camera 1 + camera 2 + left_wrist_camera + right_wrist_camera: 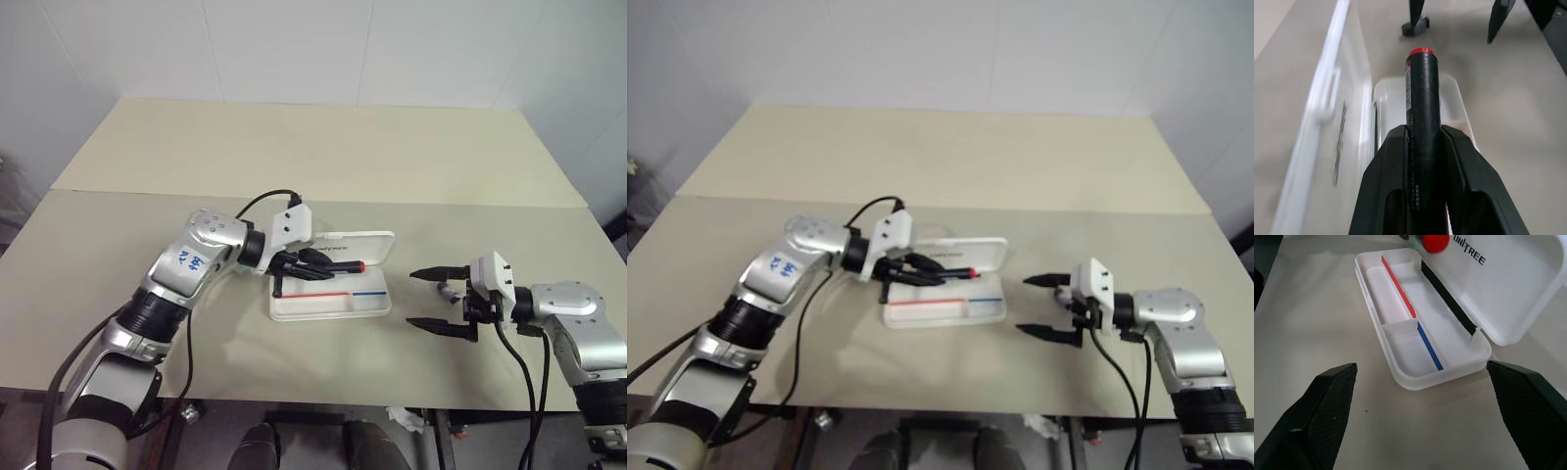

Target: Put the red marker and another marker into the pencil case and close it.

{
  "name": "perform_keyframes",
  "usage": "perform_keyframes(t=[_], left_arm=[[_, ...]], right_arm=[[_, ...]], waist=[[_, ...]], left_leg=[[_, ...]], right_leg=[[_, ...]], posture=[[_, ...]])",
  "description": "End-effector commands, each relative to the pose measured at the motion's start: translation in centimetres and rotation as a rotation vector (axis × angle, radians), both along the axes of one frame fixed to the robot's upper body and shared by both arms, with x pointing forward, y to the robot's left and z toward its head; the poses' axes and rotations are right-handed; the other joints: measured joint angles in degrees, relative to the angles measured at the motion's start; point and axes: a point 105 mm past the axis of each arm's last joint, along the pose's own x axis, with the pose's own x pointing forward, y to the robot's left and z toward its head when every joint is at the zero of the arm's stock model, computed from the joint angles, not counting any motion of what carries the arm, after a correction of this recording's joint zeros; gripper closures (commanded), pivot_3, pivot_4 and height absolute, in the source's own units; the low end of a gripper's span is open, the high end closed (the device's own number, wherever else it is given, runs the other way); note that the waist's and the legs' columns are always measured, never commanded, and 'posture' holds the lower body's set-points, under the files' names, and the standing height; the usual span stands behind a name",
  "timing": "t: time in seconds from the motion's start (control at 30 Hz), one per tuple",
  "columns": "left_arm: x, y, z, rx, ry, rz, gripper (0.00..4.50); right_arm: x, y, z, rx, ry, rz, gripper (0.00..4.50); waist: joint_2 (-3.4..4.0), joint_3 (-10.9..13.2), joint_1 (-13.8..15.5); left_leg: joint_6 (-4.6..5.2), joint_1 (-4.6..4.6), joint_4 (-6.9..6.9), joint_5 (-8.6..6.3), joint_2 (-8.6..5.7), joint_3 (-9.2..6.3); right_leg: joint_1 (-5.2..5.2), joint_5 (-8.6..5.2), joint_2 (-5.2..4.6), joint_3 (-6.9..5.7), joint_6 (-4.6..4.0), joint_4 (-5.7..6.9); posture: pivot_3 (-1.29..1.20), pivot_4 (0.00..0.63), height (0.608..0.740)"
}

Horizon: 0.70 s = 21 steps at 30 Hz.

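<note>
Left pincer (312, 266) clamped on black red-capped red marker (1421, 103); right pincer (438, 301) apart

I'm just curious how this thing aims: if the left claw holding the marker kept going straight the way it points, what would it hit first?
Probably the right gripper or the small grey piece beside it. The left gripper points across the open pencil case with the red marker leading. Depth is unclear.

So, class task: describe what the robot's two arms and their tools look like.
Both arms are silver-grey metal with black joints and loose black cables. The left arm bears blue handwriting. Each wrist carries a white box. The left tool and right tool each have two black, pointed fingers.
</note>
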Motion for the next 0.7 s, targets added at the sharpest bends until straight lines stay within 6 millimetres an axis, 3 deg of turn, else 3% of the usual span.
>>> perform_keyframes(t=[0.03,0.3,0.5,0.7], left_arm=[[0.5,-0.7,0.8,-0.002,-0.044,-0.01,3.92],[1.6,-2.1,0.0,0.0,-0.067,0.024,3.92],[1.4,-2.8,-0.2,-0.016,-0.062,0.026,1.93],[0.2,-3.3,0.3,-0.042,-0.068,-0.009,1.78]], right_arm=[[-0.1,-0.3,1.4,0.011,-0.053,-0.013,0.0],[0.1,-0.3,1.4,0.01,-0.058,-0.025,0.0],[0.3,-0.2,1.4,0.008,-0.064,-0.027,0.0],[0.3,-0.3,1.5,0.003,-0.068,-0.027,0.0]], waist=[[0.0,0.0,-0.02],[0.0,0.0,0.14],[0.01,-0.01,0.18],[0.01,0.0,0.15]], left_leg=[[0.0,0.01,0.0,0.0,0.01,0.0],[0.03,-0.02,0.17,-0.01,-0.02,-0.02],[0.05,-0.02,0.25,-0.02,-0.04,-0.04],[0.05,-0.02,0.25,-0.02,-0.04,-0.04]], right_leg=[[0.0,0.0,0.01,0.0,0.0,0.01],[0.02,0.02,0.0,0.0,0.04,0.07],[0.06,0.04,-0.02,-0.01,0.08,0.09],[0.06,0.04,-0.02,-0.01,0.08,0.1]], posture=[[0.0,0.15,0.74],[0.0,0.15,0.74],[0.0,0.15,0.74],[0.0,0.15,0.74]])
